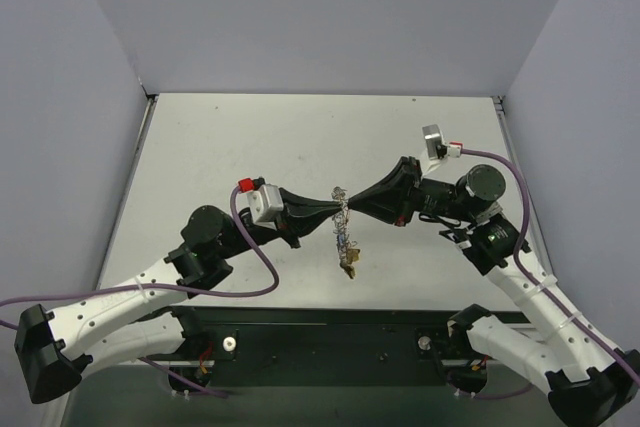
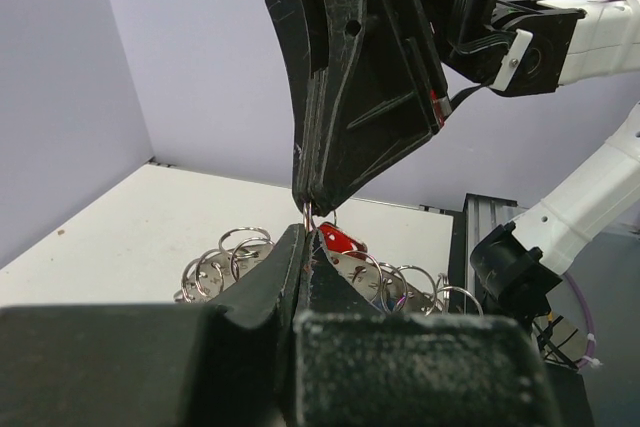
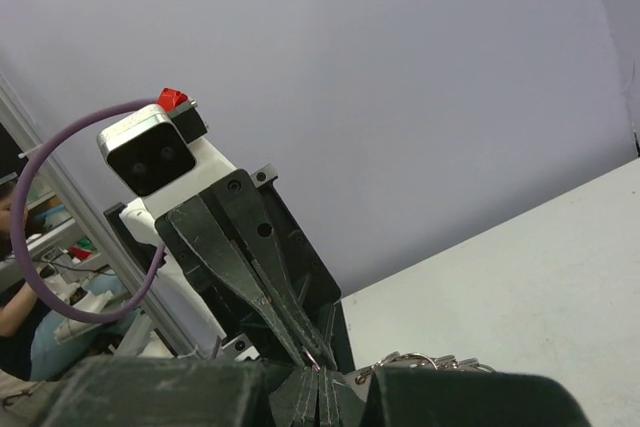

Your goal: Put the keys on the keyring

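The left gripper [image 1: 330, 210] pinches the top of the keyring [image 1: 344, 232], jaws closed on its wire. The keys [image 1: 350, 265] dangle below it, above the table [image 1: 250, 137]. The right gripper [image 1: 348, 204] clamps the same spot, tip to tip.

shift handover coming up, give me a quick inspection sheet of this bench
surface: pale table, no marks seen from above
job's things: keyring hanging between the two arms, gold tag at its low end, red key by the tips
clutter: nothing seen
grippers: left gripper and right gripper tip to tip, both shut on the keyring
cables: purple cables looping off each wrist
surroundings: plain walls on three sides
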Available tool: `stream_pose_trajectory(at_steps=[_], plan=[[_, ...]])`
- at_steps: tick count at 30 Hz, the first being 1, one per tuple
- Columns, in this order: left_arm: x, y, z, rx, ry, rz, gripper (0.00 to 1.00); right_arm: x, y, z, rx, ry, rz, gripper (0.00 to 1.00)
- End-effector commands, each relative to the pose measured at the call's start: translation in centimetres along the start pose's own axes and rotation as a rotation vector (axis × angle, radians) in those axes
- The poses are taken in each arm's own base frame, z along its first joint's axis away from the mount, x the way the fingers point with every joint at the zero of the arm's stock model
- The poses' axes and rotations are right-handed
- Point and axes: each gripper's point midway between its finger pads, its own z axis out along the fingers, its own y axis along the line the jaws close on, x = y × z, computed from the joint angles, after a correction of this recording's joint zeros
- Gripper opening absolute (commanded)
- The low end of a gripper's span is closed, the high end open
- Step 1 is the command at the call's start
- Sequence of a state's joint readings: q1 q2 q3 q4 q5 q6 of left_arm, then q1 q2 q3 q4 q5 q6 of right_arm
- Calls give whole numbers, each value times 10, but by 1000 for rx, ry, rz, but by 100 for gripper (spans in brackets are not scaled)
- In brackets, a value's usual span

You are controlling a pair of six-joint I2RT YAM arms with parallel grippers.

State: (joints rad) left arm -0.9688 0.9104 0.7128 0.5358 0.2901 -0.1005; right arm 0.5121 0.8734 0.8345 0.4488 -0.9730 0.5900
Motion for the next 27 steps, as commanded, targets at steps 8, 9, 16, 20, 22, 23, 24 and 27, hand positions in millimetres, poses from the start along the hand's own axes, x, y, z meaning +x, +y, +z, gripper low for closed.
stream_pose_trajectory(at_steps=[8, 9, 16, 20, 22, 23, 24, 27], plan=[[-41, -13, 7, 63, -122, 14, 0, -33, 19, -4, -14, -101, -154, 0], [-43, -13, 7, 64, -128, 17, 0, -32, 17, -3, -12, -97, -151, 0], [-50, -14, 4, 63, -147, 18, 0, -29, 12, -3, 7, -95, -149, 0], [-52, -17, 4, 79, -155, 13, 0, -26, 8, -4, 22, -92, -152, 0], [-55, -18, 3, 85, -161, 10, 0, -26, 6, -4, 34, -90, -153, 0], [-56, -19, 3, 87, -164, 12, 0, -25, 6, -5, 37, -88, -157, 0], [-56, -20, 2, 90, -164, 9, 0, -25, 3, -5, 48, -88, -158, 0], [-63, -22, 1, 101, -180, 4, 0, -22, 1, -6, 65, -84, -162, 0]])
